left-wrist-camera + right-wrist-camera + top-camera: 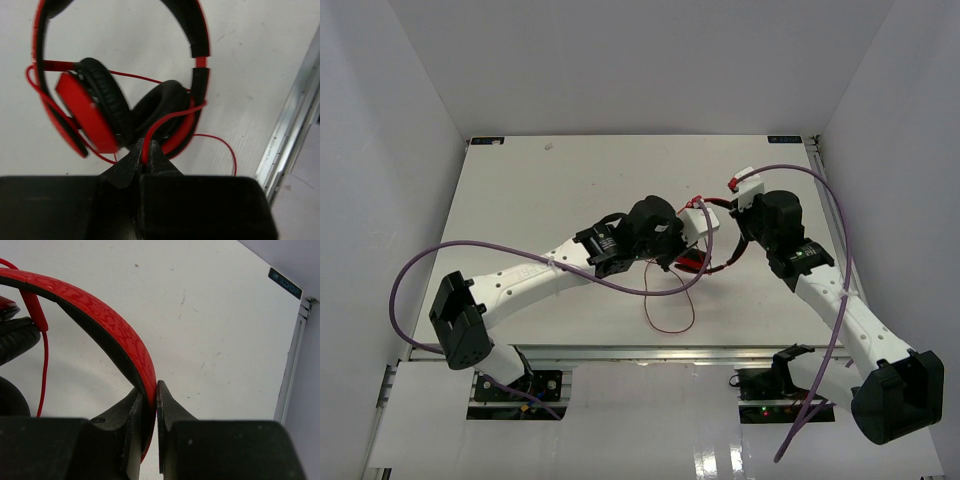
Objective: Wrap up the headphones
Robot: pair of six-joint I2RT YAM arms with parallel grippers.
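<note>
Closest thing in the right wrist view is the right gripper (pixel 150 395) itself. Its jaws are squeezed nearly all the way together on the red headband (pixel 100 312) of the headphones (pixel 15 335), with the band sandwiched edge-on between them. On the left wrist cam the left gripper (pixel 145 150) is closed down too. As far as I can make out, it has the thin red cord (pixel 175 115) nipped in its jaws right under the ear cups (pixel 105 100), which are folded in toward each other.

From above, the headphones are about midway between the far and near edges of the table (pixel 540 180), a bit toward the right edge, between the two wrists. They're held up in the air, well off the surface. A slack loop of cord trails toward the near edge.

Handling-wise, my guess is they're light, with a hard plastic shell, a springy band and squishy cushions. The band is smooth and curved, so it could twist or slide in a two-finger pinch. Grabbing flat across it looks like the sane spot.

The cord is the fiddly bit. It's thin and floppy, and it could easily slip out of the jaws or snag on the cups. I'd take it close to the cups and keep the tension light, no yanking.
</note>
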